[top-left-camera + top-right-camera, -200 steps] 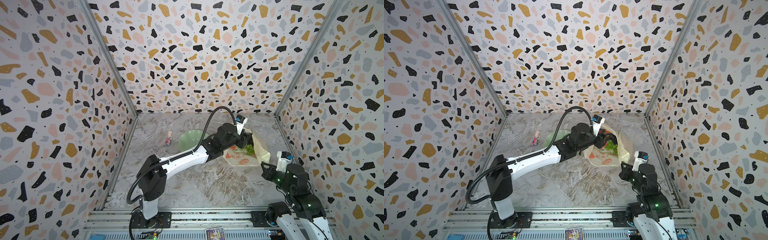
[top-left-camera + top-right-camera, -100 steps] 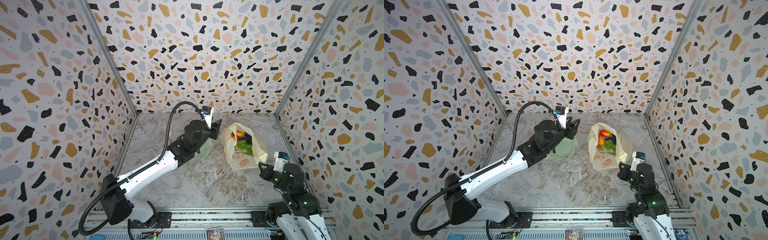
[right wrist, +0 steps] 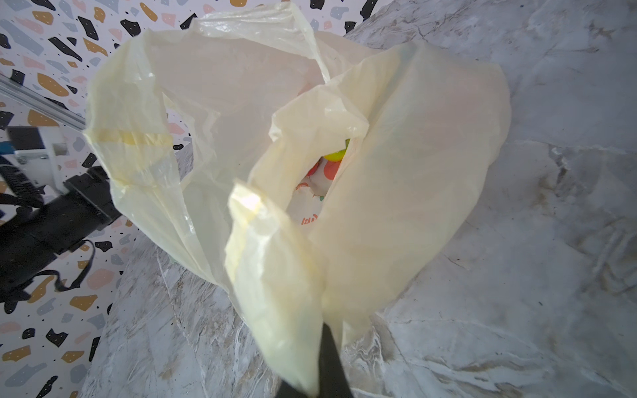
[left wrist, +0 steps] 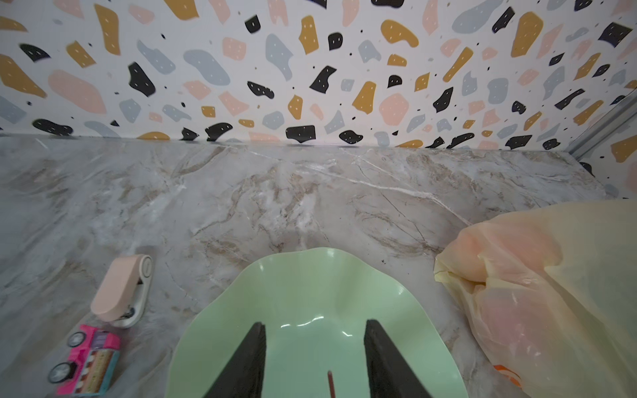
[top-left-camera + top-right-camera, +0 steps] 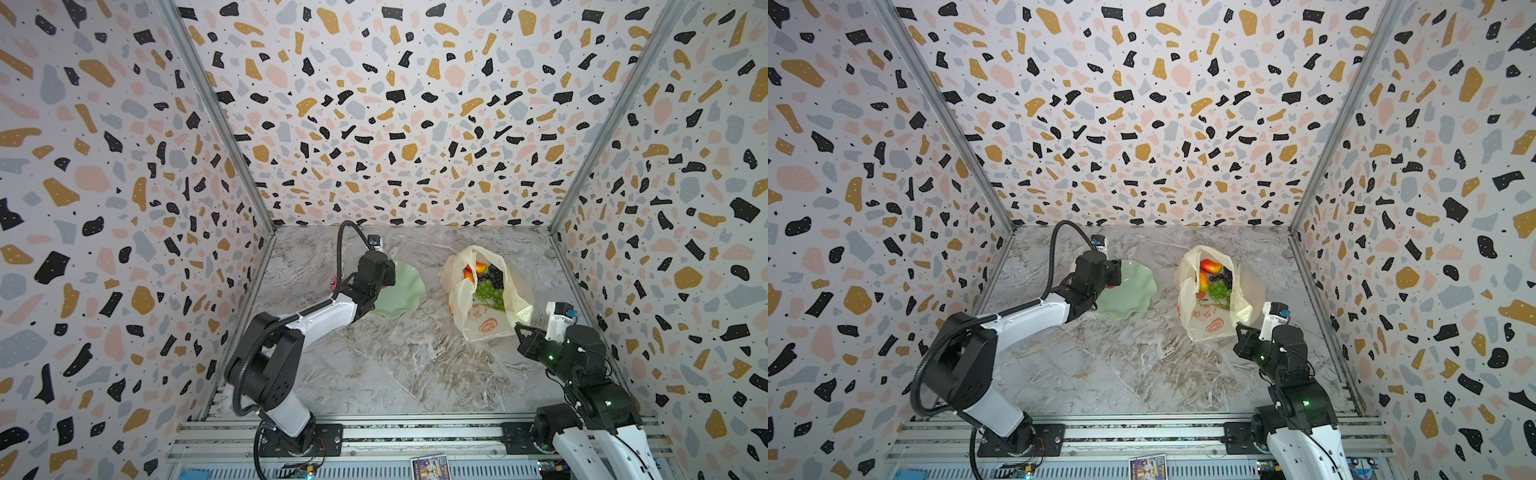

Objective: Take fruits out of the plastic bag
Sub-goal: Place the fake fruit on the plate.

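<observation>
One plastic bag (image 5: 482, 328) lies on the right side of the worktop (image 5: 395, 365), towards the back. Its long axis runs front to back: the printed bottom is nearest the robot and the open mouth faces up and towards the back wall. Four fruits can be counted in the mouth: two red-and-yellow pieces (image 5: 1210, 266) (image 5: 1203, 282), one dark grape bunch (image 5: 494, 272) and one green grape bunch (image 5: 488, 291). Anything deeper is hidden by plastic.

The right gripper (image 5: 519, 328) is pinched tight on the bag's near edge, at its right corner.

The left gripper (image 5: 388, 274) hangs over the one pale green plate (image 5: 405, 291), which sits well apart from the bag. Its jaws stand partway apart around one red fruit (image 5: 1108, 286). Only a sliver of red shows in both top views, and the left wrist view shows a thin dark stem (image 4: 331, 384).

Beside the plate lie one pink clip (image 4: 120, 293) and one pink toy truck (image 4: 89, 361).
</observation>
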Controlling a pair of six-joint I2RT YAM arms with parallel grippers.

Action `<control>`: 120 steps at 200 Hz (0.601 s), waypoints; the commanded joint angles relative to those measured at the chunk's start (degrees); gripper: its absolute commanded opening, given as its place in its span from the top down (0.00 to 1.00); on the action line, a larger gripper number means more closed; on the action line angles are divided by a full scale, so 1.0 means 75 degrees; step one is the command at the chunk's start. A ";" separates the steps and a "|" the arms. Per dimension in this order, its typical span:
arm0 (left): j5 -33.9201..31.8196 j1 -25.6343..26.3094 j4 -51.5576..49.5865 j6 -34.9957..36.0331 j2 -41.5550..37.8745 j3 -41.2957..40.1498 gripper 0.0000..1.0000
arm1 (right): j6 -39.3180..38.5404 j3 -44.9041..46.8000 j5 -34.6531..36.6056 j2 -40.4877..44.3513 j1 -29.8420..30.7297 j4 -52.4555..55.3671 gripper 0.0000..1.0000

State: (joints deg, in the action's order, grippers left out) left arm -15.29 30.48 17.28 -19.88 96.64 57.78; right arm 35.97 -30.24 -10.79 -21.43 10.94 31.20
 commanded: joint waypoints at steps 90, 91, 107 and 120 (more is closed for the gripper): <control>0.0785 0.0014 0.1470 -0.0515 0.2046 0.0440 0.77 | 0.0115 0.0141 -0.0062 0.0168 0.0065 0.0000 1.00; 0.0785 0.0014 0.1470 -0.0514 0.2057 0.0440 0.77 | 0.0115 0.0141 -0.0062 0.0171 0.0065 0.0000 1.00; 0.0779 0.0014 0.1433 -0.0525 0.2157 0.0507 0.72 | 0.0103 0.0123 -0.0053 0.0162 0.0073 0.0006 1.00; 0.0807 0.0014 0.1345 -0.0519 0.2196 0.0602 0.65 | 0.0104 0.0118 -0.0059 0.0164 0.0077 0.0022 1.00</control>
State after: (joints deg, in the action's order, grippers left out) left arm -9.85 30.52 25.52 -23.40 112.25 60.10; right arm 36.42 -29.28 -10.96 -20.62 11.18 31.31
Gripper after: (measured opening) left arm 0.460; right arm 0.041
